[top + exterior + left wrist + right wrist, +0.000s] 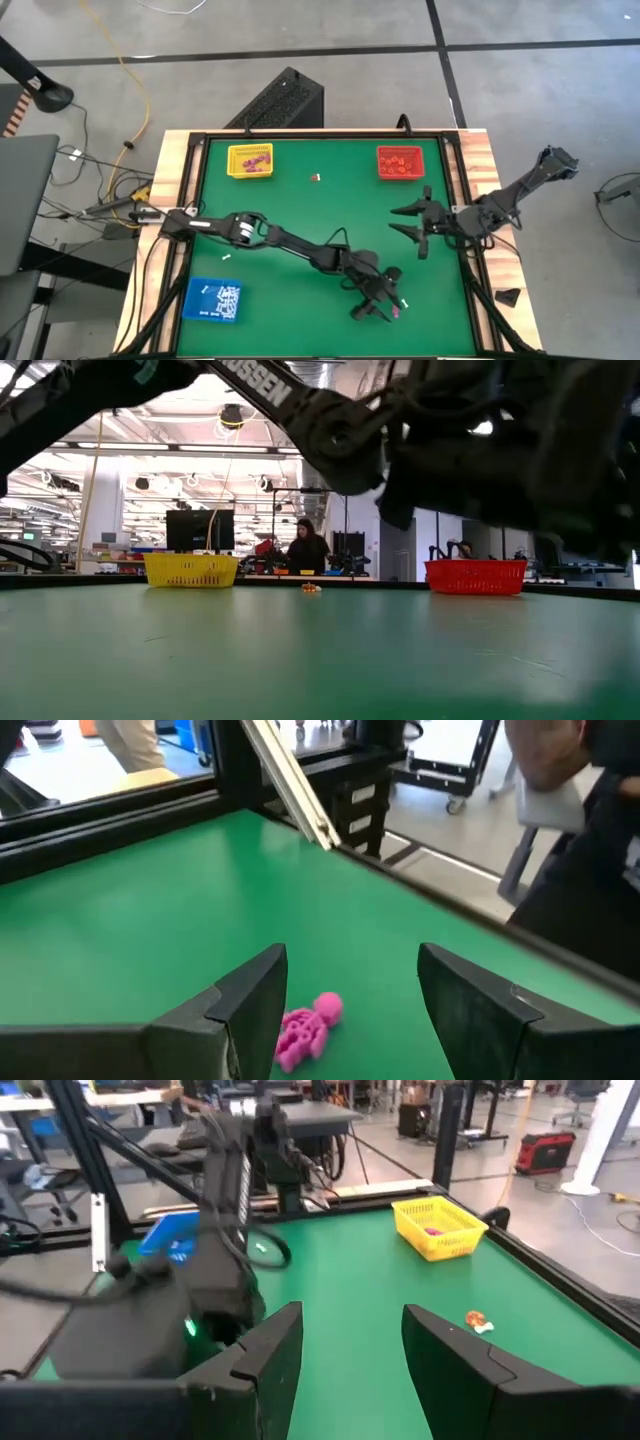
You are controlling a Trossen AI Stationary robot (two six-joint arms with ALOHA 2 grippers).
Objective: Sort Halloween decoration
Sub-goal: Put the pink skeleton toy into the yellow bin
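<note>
Right now I have the left gripper (385, 305) stretched far across the green felt table (320, 220) to its near right part, jaws apart, with a tiny pink skeleton-shaped trinket (308, 1027) lying on the mat between its two dark fingers (250, 1010). From above I see that pink piece (397, 314) just beside the fingertips, and a small white stick-like trinket (405, 302) next to it. My right gripper (418, 222) hovers over the right side of the table, jaws apart and holding nothing. Up at the far edge, the square yellow mesh tray (250, 160) holds purple-pink pieces and the square red mesh tray (399, 162) holds orange-red ones. Between those two trays I spot a lone orange-and-white trinket (315, 178) on the felt. Near the left corner, the square blue tray (213, 300) carries white pieces, with one stray white stick (228, 258) on the mat just beyond it.
</note>
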